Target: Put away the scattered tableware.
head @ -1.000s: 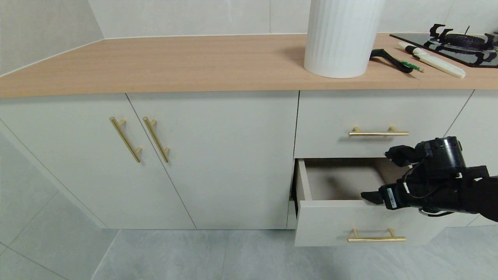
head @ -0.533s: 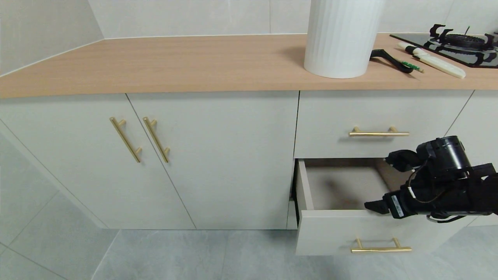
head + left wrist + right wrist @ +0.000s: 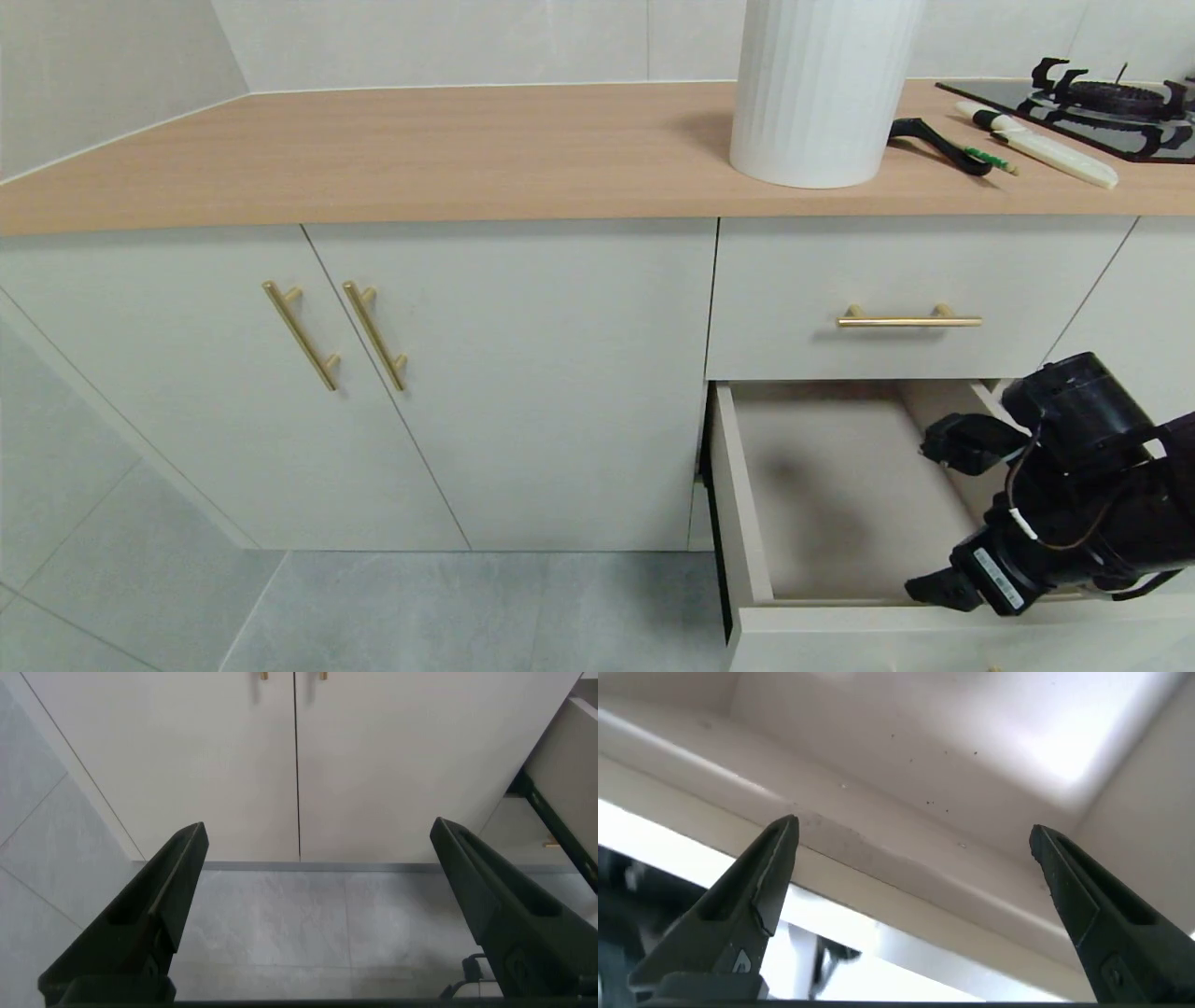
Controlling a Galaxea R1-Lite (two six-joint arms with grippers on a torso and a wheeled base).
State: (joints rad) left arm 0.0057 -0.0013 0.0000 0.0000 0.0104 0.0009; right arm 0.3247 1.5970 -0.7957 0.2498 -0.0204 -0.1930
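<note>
To the left of the open drawer (image 3: 744, 504), the left gripper (image 3: 318, 831) is seen spread wide with nothing held, faced toward the closed cabinet doors (image 3: 299, 756). At the drawer's front panel the right gripper (image 3: 929, 518) is held, its fingers wide apart and empty, one over the drawer's inside. Above the drawer, on the countertop (image 3: 420, 149), a white ribbed container (image 3: 817, 89) is stood, with the black utensil (image 3: 938, 145) and white knife (image 3: 1036, 147) laid further right.
</note>
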